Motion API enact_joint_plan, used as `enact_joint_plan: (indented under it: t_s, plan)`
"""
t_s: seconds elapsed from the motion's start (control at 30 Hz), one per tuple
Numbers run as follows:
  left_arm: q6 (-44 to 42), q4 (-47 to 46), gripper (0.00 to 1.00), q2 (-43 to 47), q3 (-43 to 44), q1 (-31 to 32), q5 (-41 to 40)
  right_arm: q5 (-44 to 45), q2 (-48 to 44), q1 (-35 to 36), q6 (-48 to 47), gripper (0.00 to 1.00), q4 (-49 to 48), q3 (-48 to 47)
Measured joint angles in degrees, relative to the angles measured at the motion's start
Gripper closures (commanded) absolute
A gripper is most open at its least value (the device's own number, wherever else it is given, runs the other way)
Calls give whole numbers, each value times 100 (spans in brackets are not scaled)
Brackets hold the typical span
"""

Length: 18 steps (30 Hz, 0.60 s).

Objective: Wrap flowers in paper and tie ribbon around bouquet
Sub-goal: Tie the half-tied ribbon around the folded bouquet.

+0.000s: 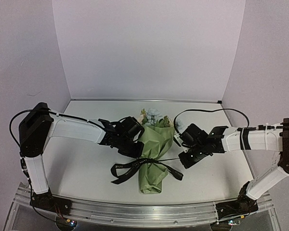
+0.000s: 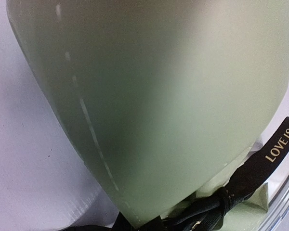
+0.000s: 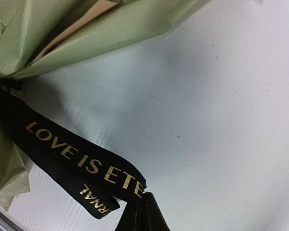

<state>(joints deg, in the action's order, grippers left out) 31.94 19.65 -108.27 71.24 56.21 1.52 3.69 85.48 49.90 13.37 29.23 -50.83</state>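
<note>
The bouquet lies mid-table, a cone of olive-green paper (image 1: pixel 154 144) with the pale flowers (image 1: pixel 151 117) at its far, wide end. The black ribbon (image 1: pixel 130 166) with gold lettering is knotted round its narrow part, its tails trailing left and right. My left gripper (image 1: pixel 137 151) presses against the cone's left side. The paper (image 2: pixel 159 96) fills its wrist view. Twisted ribbon (image 2: pixel 279 144) strands run down to its shut jaws, which are mostly hidden. My right gripper (image 3: pixel 143 211) is shut on a ribbon (image 3: pixel 72 154) tail, drawn taut to the right of the paper (image 3: pixel 86 33). In the top view the right gripper (image 1: pixel 182 156) sits right of the cone.
The white table (image 1: pixel 86 168) is walled by pale panels at the back and sides. An aluminium rail (image 1: pixel 144 211) runs along the near edge between the arm bases. A thin black cable (image 1: pixel 207 111) loops above the right arm.
</note>
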Motion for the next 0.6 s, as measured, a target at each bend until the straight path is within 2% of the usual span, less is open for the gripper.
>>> enact_joint_plan:
  t_s: [0.23, 0.6]
  plan:
    - [-67, 91, 100, 49, -2, -6, -11, 56, -204, -252, 27, 100, 49, 372]
    - [-116, 146, 100, 102, -50, -28, -15, 697, -744, -466, 259, 100, 85, 1026]
